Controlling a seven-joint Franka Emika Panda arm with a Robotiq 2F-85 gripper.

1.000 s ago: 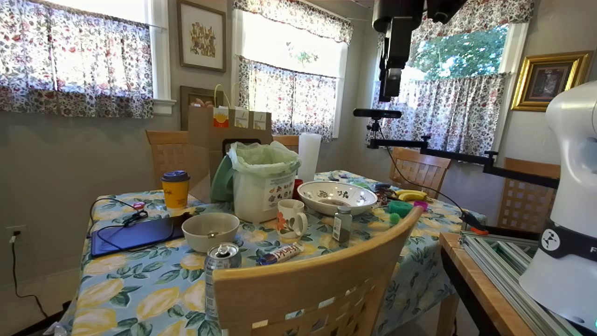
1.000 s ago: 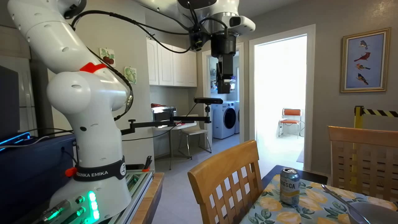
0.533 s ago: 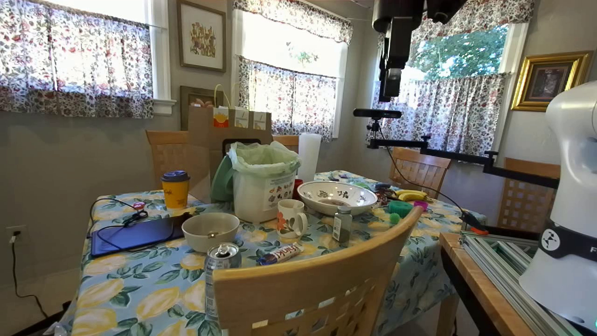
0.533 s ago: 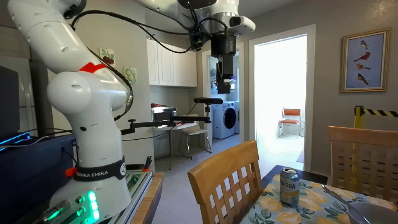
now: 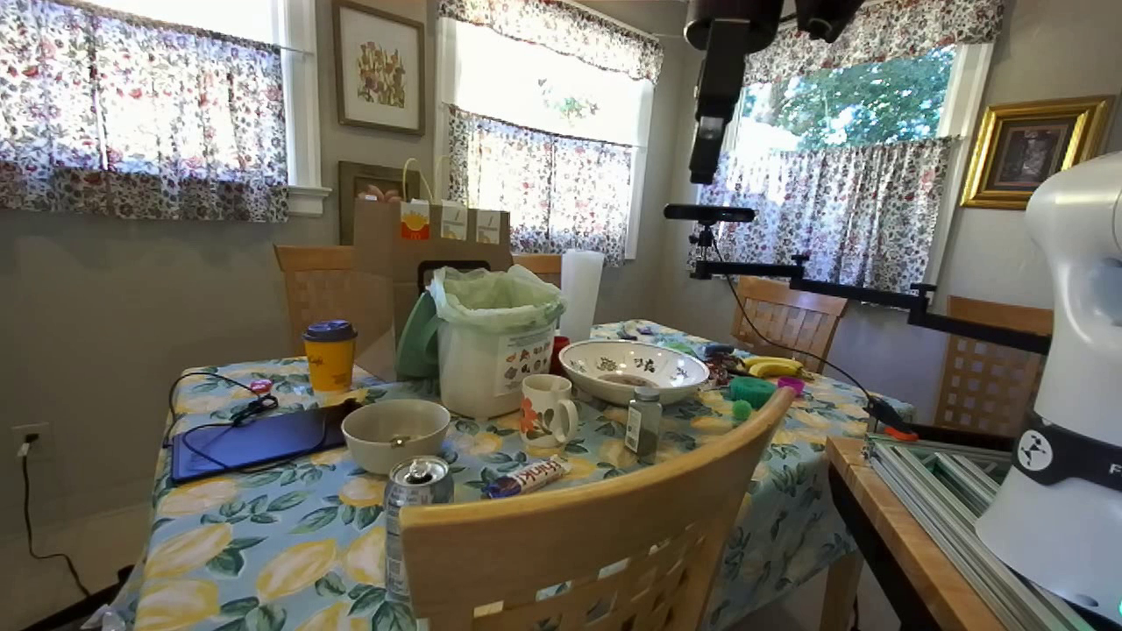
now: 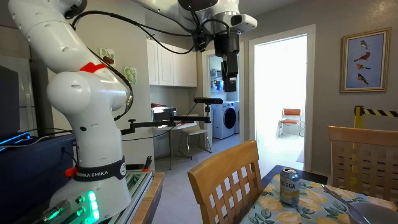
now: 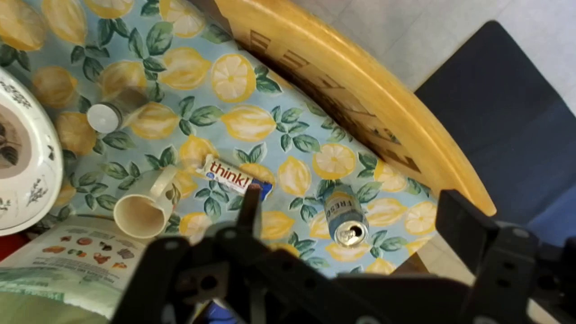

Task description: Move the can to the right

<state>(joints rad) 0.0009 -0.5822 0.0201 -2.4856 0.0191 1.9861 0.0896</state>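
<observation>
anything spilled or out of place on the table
I see no spill: the opened can stands upright. The one oddity is the white bin with its pale green liner, standing on the table near the mug. A lined bin there looks out of place, though it may be deliberate.

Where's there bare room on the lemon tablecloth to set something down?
In an exterior view, bare tablecloth lies in front of the flat blue case, picture-left of the can. The wrist view shows another patch bordered by chair back, small jar and snack bar. It's crowded around the bin, where mug and floral bowl stand close, and beside the bananas.
</observation>
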